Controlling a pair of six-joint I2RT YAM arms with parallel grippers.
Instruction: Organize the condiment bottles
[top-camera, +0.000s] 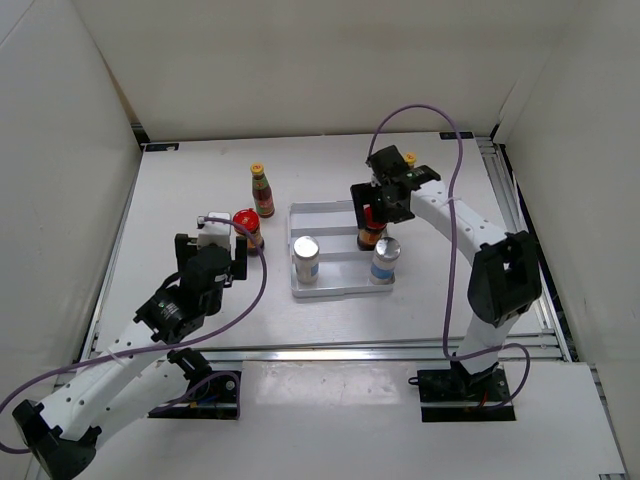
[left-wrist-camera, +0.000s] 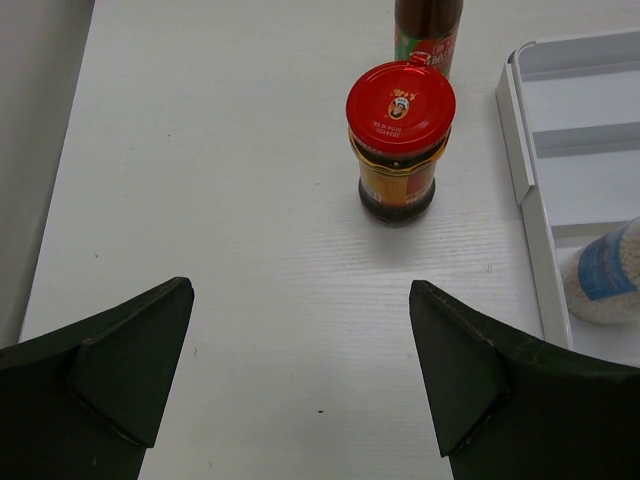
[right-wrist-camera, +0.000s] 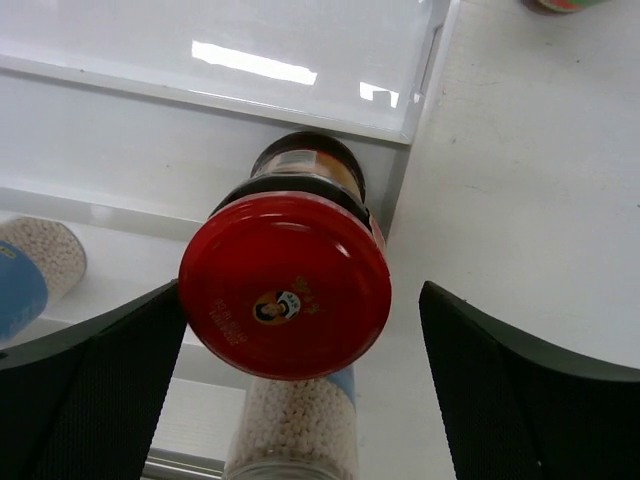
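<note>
A red-lidded dark jar (right-wrist-camera: 285, 285) stands in the white ridged tray (top-camera: 335, 288) against its right wall. My right gripper (top-camera: 378, 212) is open around this jar's lid, the left finger close to it, the right finger well apart. Two white shakers (top-camera: 306, 258) (top-camera: 385, 258) stand in the tray's near part. A second red-lidded jar (left-wrist-camera: 400, 135) and a slim dark bottle with a yellow cap (top-camera: 262, 190) stand left of the tray. My left gripper (left-wrist-camera: 300, 288) is open and empty, just short of that jar. The second slim bottle is hidden.
White walls enclose the table on the left, back and right. A dark object with a red and green label (right-wrist-camera: 562, 4) shows at the top edge of the right wrist view, outside the tray. A purple cable loops above the right arm (top-camera: 455, 215).
</note>
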